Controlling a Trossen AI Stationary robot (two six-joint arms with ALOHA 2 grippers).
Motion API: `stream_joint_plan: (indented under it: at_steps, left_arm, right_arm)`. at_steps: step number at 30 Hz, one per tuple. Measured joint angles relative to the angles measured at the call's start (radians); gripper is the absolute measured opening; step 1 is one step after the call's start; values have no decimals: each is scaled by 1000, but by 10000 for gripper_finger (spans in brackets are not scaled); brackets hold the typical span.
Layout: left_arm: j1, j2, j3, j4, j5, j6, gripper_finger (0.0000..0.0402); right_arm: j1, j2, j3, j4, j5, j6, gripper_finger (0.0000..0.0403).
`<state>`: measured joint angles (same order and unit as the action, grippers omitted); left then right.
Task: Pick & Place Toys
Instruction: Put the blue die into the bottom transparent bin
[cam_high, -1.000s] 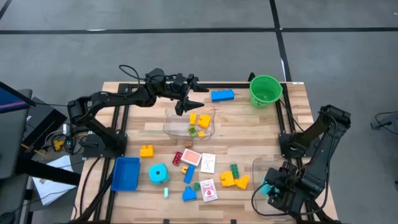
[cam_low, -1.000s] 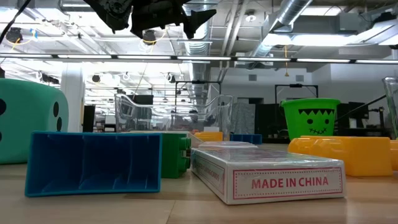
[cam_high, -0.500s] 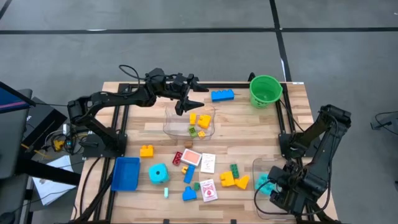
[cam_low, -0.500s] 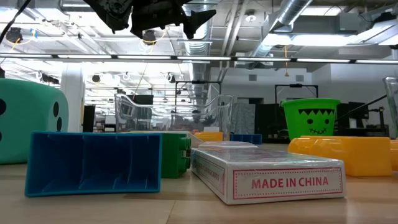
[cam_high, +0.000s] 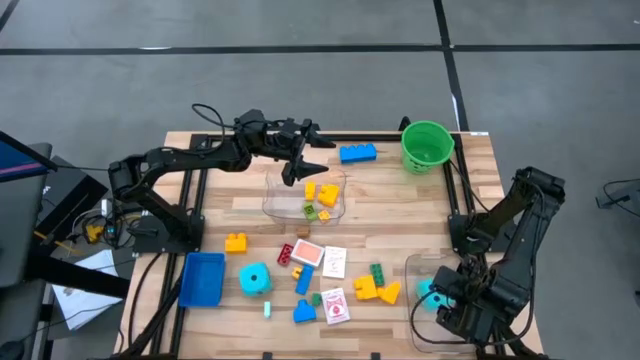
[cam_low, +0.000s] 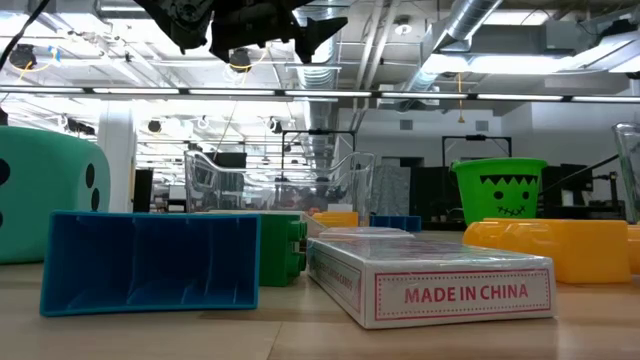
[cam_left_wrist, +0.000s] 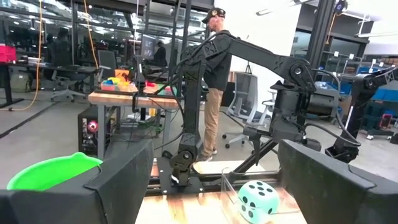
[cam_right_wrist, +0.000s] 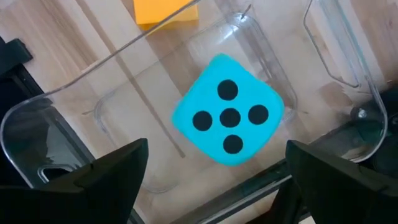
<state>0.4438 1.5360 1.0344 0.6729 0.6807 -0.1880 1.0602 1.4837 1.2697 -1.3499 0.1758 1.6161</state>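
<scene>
On the high view, a blue tray is being seen at about eight o'clock of the wooden table, with an orange brick just above it and a teal die just beside it on the right. The left gripper is being held over the eleven o'clock part of the table, above the rim of a clear tub; its fingers are being kept spread apart and nothing is being carried between them. Yellow bricks and a small green piece are lying inside that tub.

Towards the centre and six o'clock, picture cards, a red brick, blue bricks, a green brick and a yellow brick are lying scattered on the wood. At twelve o'clock a blue brick is lying near the table's far edge, and a green bucket is standing at one o'clock.

At about four o'clock, the right gripper is being held above a second clear tub. Its fingers are standing wide and released, and a second teal die is lying in the tub beneath them, with five black dots facing up. That die is being touched by neither finger.
</scene>
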Motion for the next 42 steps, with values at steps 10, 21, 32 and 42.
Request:
stream_joint_plan:
  at_steps: [10, 21, 32, 42]
  left_arm:
    - [0, 0, 0, -3, 0, 32, 337]
    - [0, 0, 0, -15, 0, 33, 337]
    - [0, 0, 0, -13, -6, 34, 337]
    - [0, 0, 0, -4, -10, 34, 337]
  right_arm:
    - [0, 0, 0, -48, 143, 6, 368]
    - [18, 6, 0, 175, 54, -18, 300]
    - [93, 10, -100, 259, 31, 75, 65]
    - [102, 10, -195, 461, 32, 91, 70]
